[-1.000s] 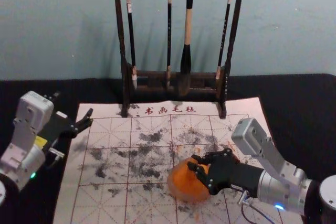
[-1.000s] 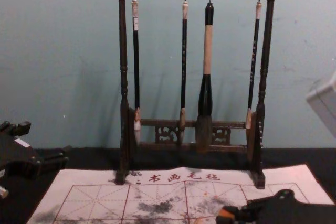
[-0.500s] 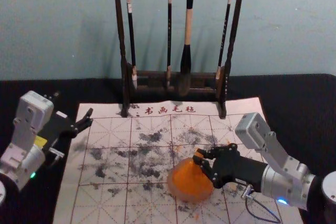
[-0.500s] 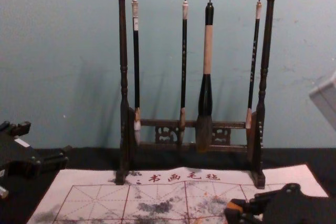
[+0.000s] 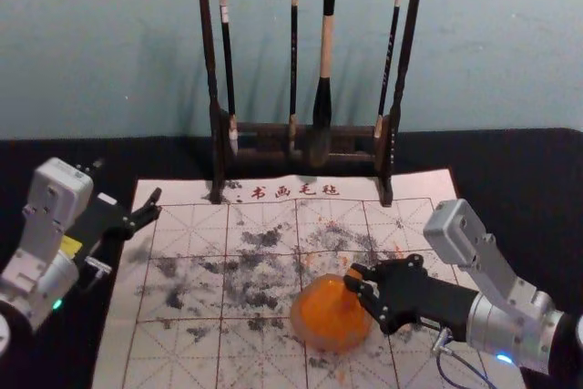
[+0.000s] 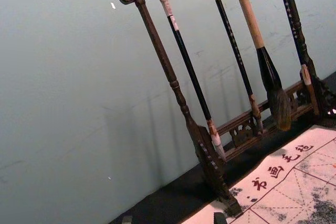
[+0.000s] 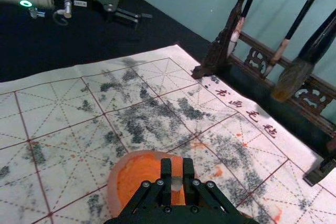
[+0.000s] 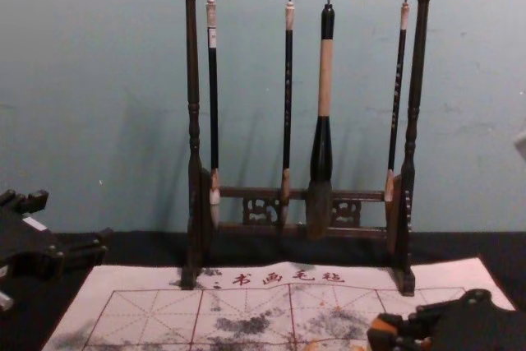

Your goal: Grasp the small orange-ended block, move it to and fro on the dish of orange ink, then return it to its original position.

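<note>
My right gripper reaches in from the right at the right side of the orange ink dish. In the right wrist view the gripper is shut on the small block, orange at its end and pale lower down, with the dish behind and beside it. Whether the block touches the ink cannot be told. The chest view has the block's orange end at the tip of the right gripper. My left gripper is parked at the left edge of the mat.
A dark wooden rack with several hanging brushes stands at the back of the mat. The mat is a white gridded sheet with black and orange smudges, lying on black cloth.
My right gripper has moved slightly to the right with the block, from over the middle of the dish to its right side. The left arm has stayed still.
</note>
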Available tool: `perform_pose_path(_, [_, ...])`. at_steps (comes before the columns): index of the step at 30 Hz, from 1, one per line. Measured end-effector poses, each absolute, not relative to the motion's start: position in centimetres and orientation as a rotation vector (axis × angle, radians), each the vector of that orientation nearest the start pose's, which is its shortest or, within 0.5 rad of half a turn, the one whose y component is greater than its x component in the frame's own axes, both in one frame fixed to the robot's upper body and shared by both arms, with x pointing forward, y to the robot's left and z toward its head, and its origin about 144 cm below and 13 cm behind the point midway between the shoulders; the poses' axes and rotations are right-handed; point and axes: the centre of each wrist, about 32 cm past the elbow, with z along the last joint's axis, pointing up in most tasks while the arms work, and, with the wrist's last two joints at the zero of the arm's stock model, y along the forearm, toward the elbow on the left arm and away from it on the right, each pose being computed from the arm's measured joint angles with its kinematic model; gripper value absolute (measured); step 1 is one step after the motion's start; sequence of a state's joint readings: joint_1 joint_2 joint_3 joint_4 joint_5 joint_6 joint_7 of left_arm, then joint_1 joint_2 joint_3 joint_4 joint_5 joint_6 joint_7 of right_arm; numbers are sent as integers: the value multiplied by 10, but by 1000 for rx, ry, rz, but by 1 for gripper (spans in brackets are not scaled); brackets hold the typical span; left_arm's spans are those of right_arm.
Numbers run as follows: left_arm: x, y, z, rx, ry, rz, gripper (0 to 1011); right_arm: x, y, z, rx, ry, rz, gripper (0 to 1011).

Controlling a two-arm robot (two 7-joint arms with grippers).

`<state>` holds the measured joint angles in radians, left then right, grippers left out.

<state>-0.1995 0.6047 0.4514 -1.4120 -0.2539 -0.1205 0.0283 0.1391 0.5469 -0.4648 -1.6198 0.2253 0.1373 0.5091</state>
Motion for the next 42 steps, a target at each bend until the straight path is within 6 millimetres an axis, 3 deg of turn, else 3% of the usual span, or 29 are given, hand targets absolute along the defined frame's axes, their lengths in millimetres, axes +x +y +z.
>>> perform_pose_path(19, [489,310,1140,304,-285,1248,1001,455,-241,1162,-384,-53,-579,87])
perform_pose_path(42, [489,310,1140,304,-285,1248,1001,468,-232,1160,-377,-64,-569,87])
